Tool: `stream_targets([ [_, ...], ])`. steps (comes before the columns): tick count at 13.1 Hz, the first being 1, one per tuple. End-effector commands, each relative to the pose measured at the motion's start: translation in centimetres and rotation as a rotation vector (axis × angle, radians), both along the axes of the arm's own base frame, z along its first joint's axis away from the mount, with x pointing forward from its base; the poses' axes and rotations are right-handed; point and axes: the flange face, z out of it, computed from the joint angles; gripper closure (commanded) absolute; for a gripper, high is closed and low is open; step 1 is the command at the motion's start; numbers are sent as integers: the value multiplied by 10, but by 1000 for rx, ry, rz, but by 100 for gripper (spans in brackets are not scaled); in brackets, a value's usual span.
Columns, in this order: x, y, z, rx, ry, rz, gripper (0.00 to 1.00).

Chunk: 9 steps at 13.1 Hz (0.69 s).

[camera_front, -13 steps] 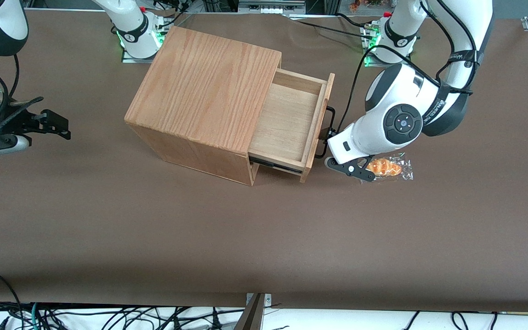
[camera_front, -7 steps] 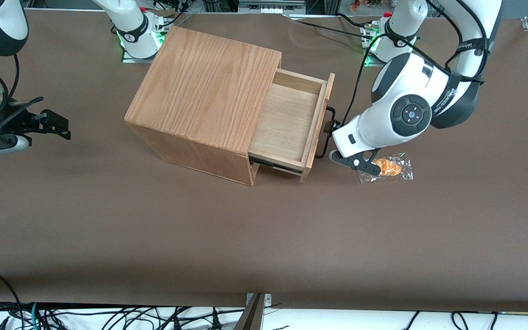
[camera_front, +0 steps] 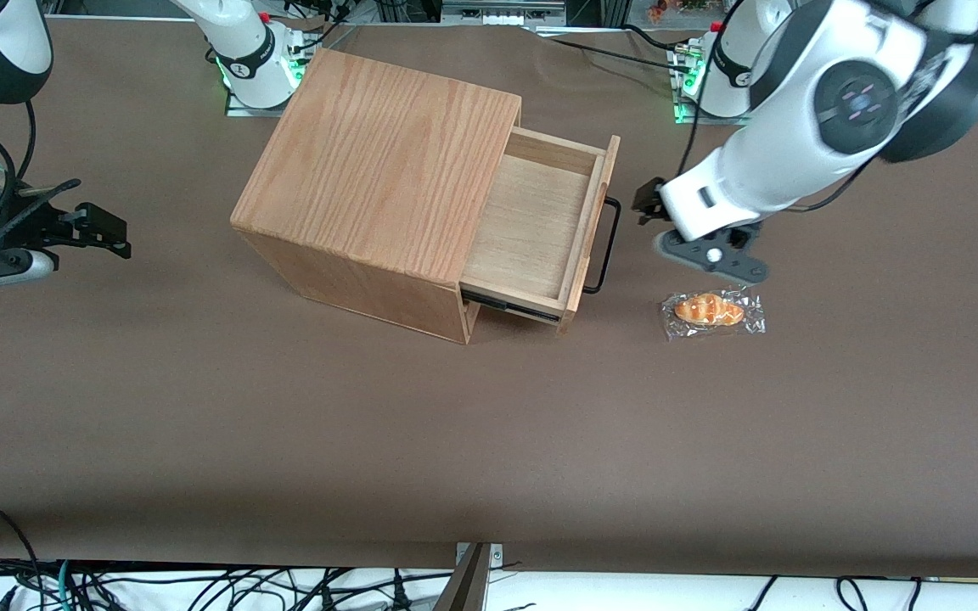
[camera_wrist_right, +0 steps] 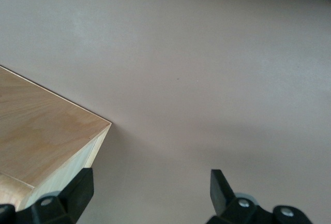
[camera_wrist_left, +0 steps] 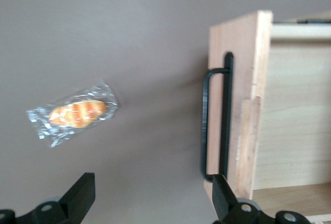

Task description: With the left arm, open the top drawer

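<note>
Front view: you see the top drawer [camera_front: 540, 221] pulled out of the wooden box [camera_front: 387, 170] | its black handle [camera_front: 606, 246] is free | the left arm's hand [camera_front: 649, 206] hangs near the handle, not touching, fingers wide apart, holding nothing | a wrapped bread roll [camera_front: 711, 311] lies on the desk [camera_front: 285, 441] beside the drawer.

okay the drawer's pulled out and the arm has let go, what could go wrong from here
1. The top drawer juts out of the wooden box with its handle sticking out; the open gripper hangs near it and might clip it while retreating.
2. The wrapped bread lies just below the wrist, so a low swing could knock it.
</note>
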Motion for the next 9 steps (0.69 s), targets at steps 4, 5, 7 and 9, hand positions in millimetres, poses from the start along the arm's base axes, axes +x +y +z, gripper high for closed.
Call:
stream_targets([
  [4,10,109,26,35,-1,147,0],
  [5,12,126,28,37,-5,179,0],
  [7,7,146,42,130,-56,210,0],
  [9,5,160,50,168,-115,231,0],
])
